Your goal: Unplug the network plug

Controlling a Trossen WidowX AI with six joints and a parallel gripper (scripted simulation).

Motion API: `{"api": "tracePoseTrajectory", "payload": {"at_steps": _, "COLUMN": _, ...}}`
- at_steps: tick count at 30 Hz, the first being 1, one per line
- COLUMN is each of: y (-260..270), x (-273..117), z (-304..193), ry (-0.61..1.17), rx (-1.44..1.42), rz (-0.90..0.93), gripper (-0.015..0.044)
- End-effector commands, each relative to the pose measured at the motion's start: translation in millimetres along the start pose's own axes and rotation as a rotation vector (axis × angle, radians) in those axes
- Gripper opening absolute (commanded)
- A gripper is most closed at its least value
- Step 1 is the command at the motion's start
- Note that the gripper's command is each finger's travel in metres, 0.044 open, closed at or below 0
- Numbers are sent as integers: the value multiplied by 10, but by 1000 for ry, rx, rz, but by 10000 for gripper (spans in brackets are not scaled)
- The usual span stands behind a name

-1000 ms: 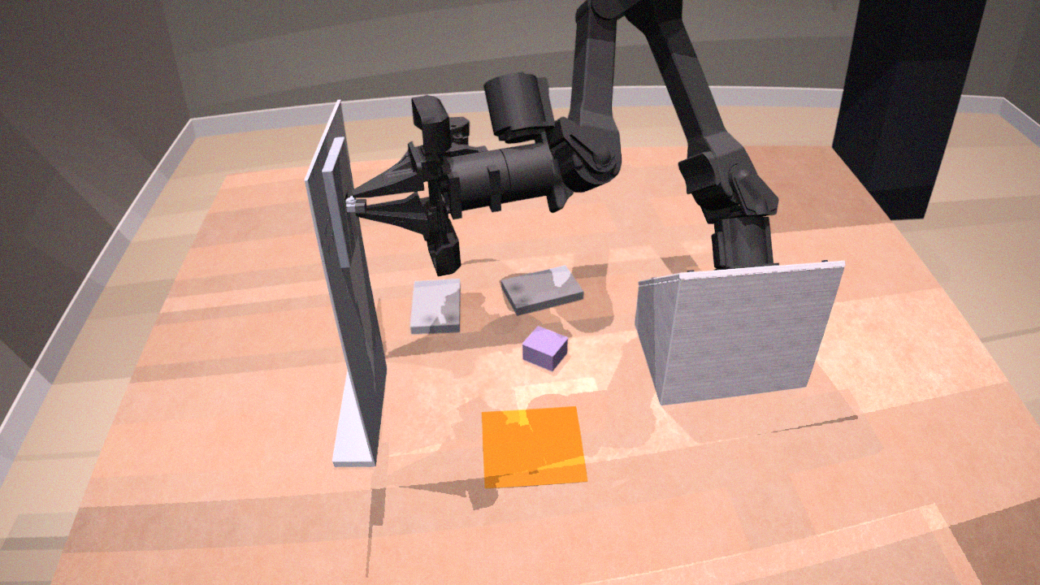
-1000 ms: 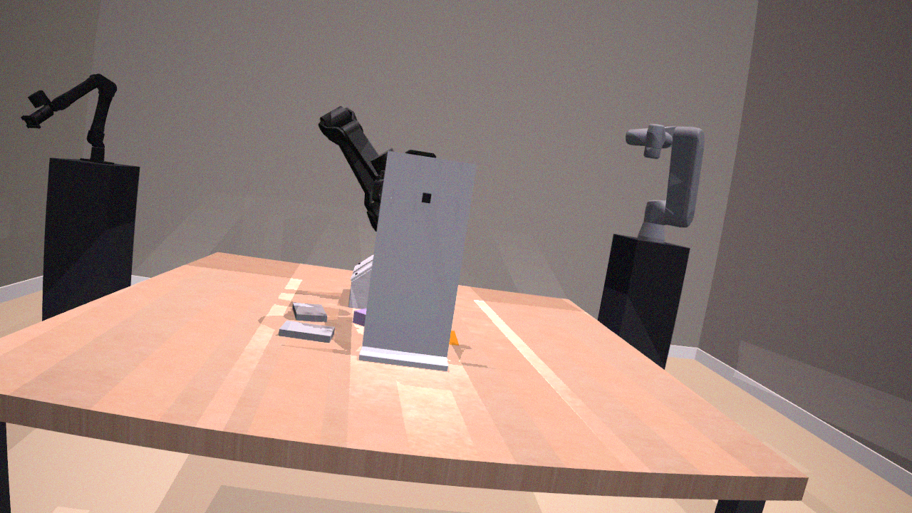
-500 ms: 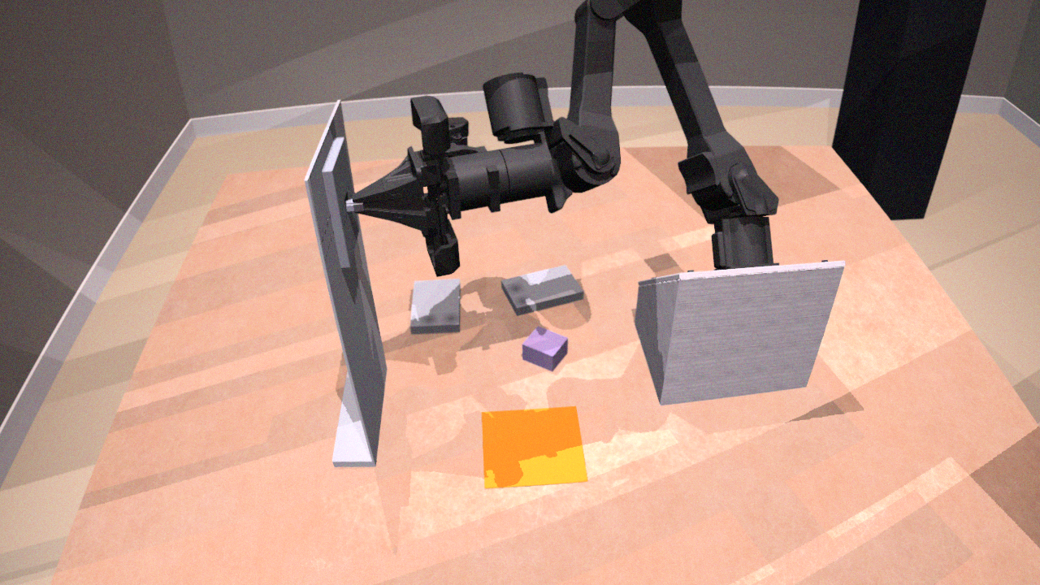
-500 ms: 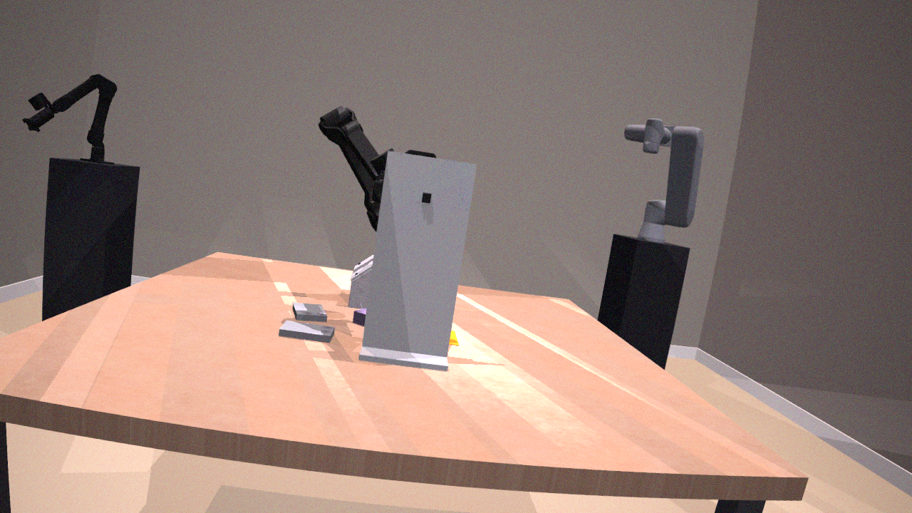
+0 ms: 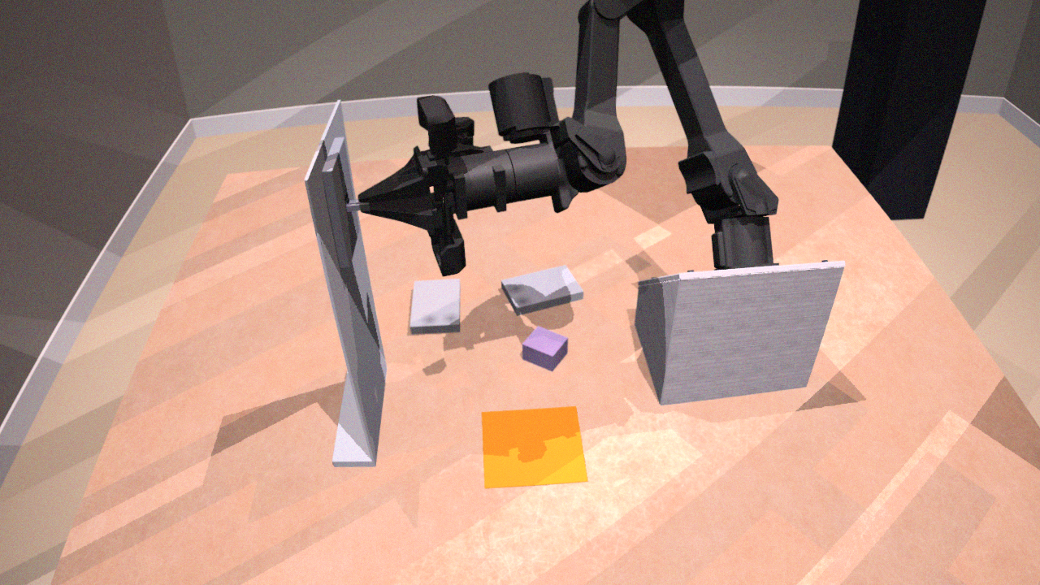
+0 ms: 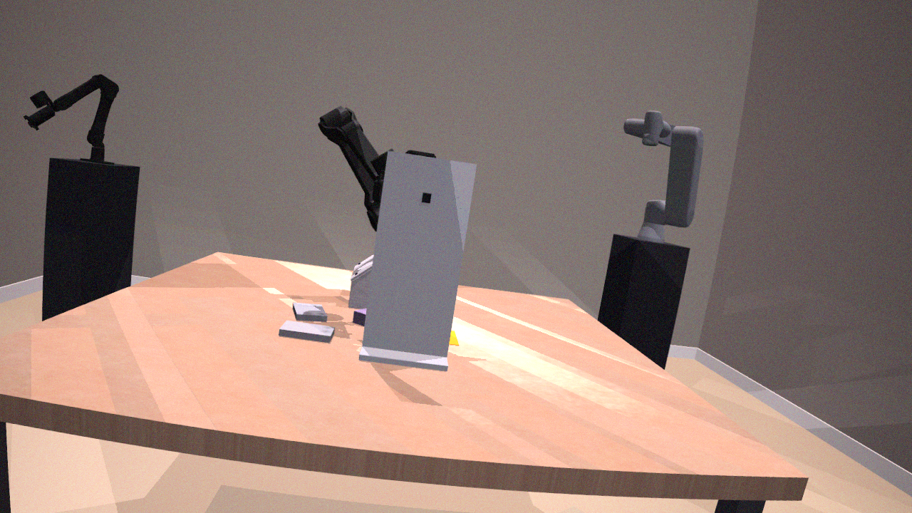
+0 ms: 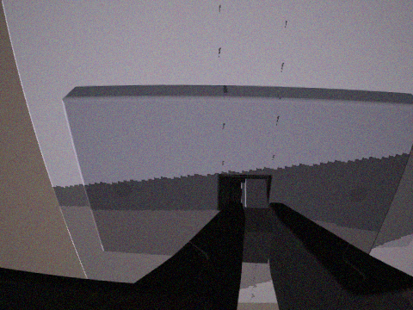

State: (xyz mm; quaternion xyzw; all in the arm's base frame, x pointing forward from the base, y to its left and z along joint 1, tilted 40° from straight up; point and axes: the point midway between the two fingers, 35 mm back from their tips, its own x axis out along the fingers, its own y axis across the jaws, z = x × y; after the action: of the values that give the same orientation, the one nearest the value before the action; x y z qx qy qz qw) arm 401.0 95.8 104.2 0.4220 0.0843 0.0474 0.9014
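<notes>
We are reaching across the upper middle of the top view with our arm lying nearly level, and our pincer is holding its narrowed tips just short of the upright panel at the left of centre. The pincer is clamping the network plug, a small grey stub that is showing just between the tips and the panel's face. The plug is sitting in its socket on the raised plate high on the panel.

In the wrist view our two dark fingers are running up from the bottom edge and converging on the plug at the frame's centre, where a thin pale line is standing upright against the dark opening; we cannot tell from here whether the tab is being pressed down.

On the surface below the arm, two flat grey slabs are lying near each other in the middle of the top view, and a small purple cube is sitting just below the right-hand slab. The orange marked square is lying lower down, well apart from the plug. A grey block is standing at the right.

In the exterior view the panel is showing us its back and hiding our pincer.
</notes>
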Motion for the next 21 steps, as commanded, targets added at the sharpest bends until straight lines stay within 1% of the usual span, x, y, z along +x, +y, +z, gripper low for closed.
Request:
{"api": "tracePoseTrajectory", "payload": {"at_steps": 1, "y": 1, "x": -45, "z": -9, "ry": 0, "rx": -5, "rz": -1, "gripper": 0}}
{"api": "tracePoseTrajectory", "payload": {"at_steps": 21, "y": -1, "x": -159, "z": -56, "ry": 1, "rx": -5, "rz": -2, "gripper": 0}}
